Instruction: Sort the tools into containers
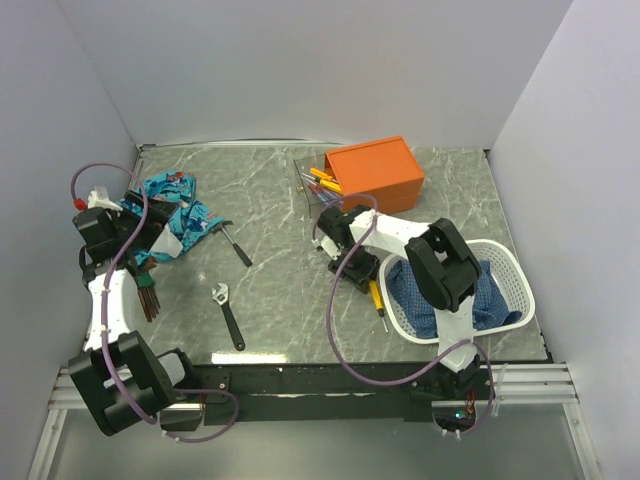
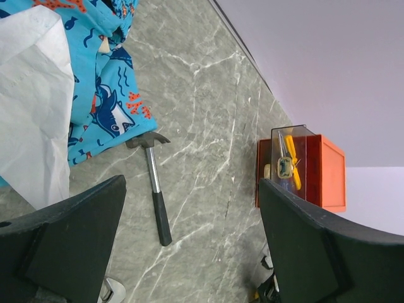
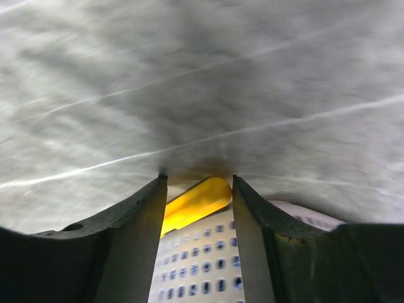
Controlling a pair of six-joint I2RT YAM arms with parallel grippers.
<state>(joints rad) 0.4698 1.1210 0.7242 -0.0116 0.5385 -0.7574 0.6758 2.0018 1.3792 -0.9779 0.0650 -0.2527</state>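
Note:
The orange box (image 1: 375,175) stands at the back centre, with a clear drawer (image 1: 318,180) of yellow and red screwdrivers pulled out on its left. A black-handled hammer (image 1: 237,243) and a silver wrench (image 1: 228,315) lie on the table to the left of centre. A yellow screwdriver (image 1: 377,298) lies beside the basket. My right gripper (image 1: 356,272) is down on the table, its open jaws straddling the end of the yellow handle (image 3: 196,202). My left gripper (image 1: 150,258) is open and empty, left of the hammer (image 2: 156,189).
A white perforated basket (image 1: 500,255) holding a blue cloth (image 1: 440,290) stands at the right, its wall close behind the right fingers (image 3: 202,265). A blue patterned fabric (image 1: 175,215) is bunched at the back left. A brown ribbed object (image 1: 148,298) lies near the left arm.

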